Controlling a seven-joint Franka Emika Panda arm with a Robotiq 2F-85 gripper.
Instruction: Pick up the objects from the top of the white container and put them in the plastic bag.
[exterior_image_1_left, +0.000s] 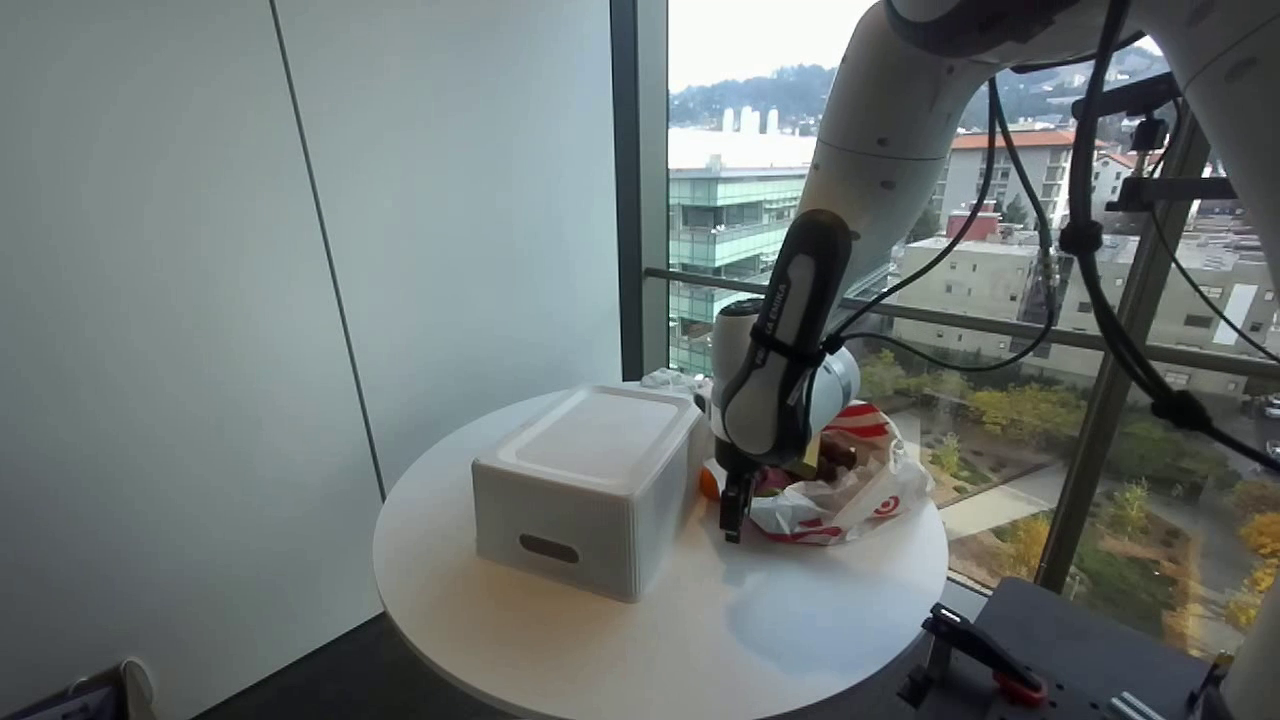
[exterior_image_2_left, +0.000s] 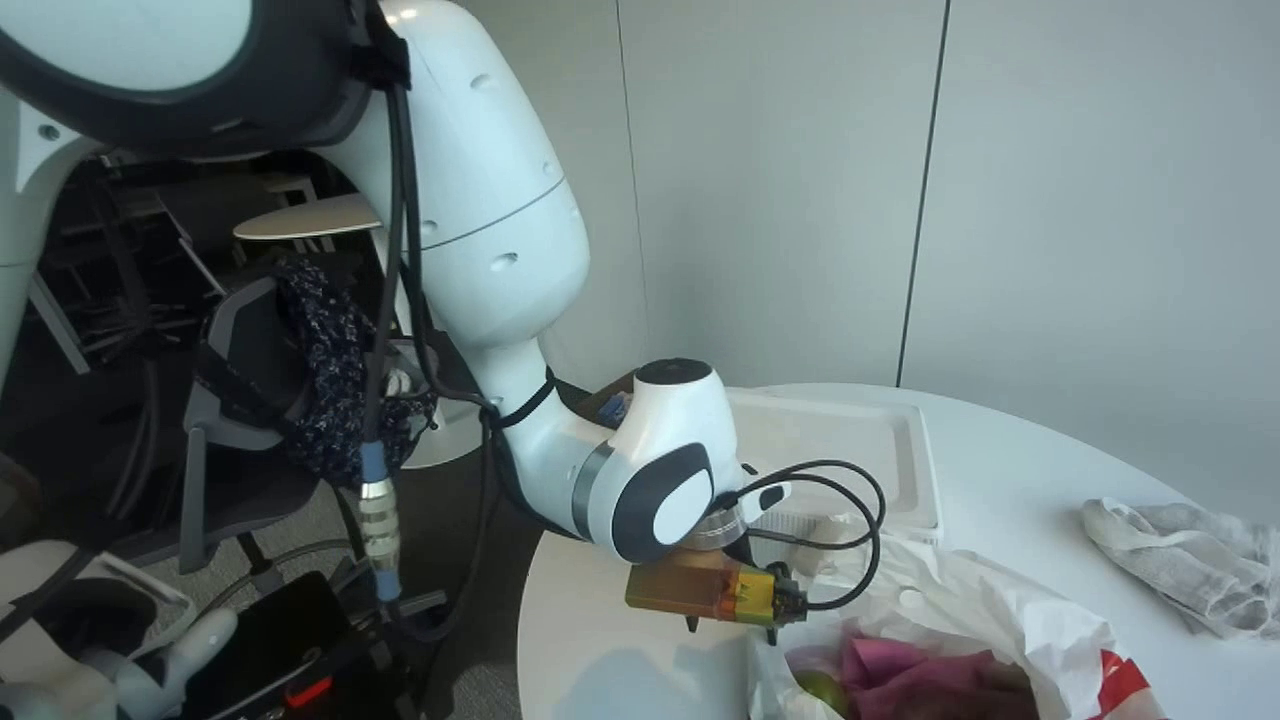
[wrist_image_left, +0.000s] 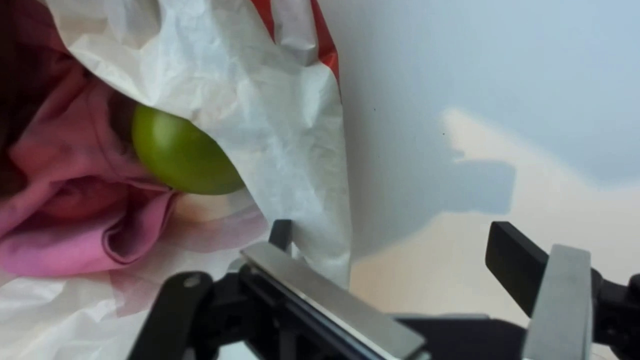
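Note:
The white container (exterior_image_1_left: 545, 510) stands on the round table with its lid (exterior_image_1_left: 610, 430) on; nothing shows on the visible lid. In an exterior view the arm covers part of the lid (exterior_image_2_left: 860, 440). The white and red plastic bag (exterior_image_1_left: 870, 500) lies open beside the container. A pink cloth (wrist_image_left: 75, 165) and a green round object (wrist_image_left: 180, 155) are inside it. A brown item (exterior_image_1_left: 835, 458) also shows in the bag. My gripper (wrist_image_left: 390, 237) is open and empty, pointing down at the bag's edge; it shows in both exterior views (exterior_image_1_left: 735, 525) (exterior_image_2_left: 732, 632). One finger overlaps the bag rim in the wrist view.
A crumpled grey-white cloth (exterior_image_2_left: 1180, 560) lies on the round table (exterior_image_1_left: 790, 640) behind the bag. An orange object (exterior_image_1_left: 709, 484) shows between the container and bag. Window glass and a wall panel (exterior_image_1_left: 480, 200) bound the table. Cables (exterior_image_2_left: 860, 530) loop near the wrist.

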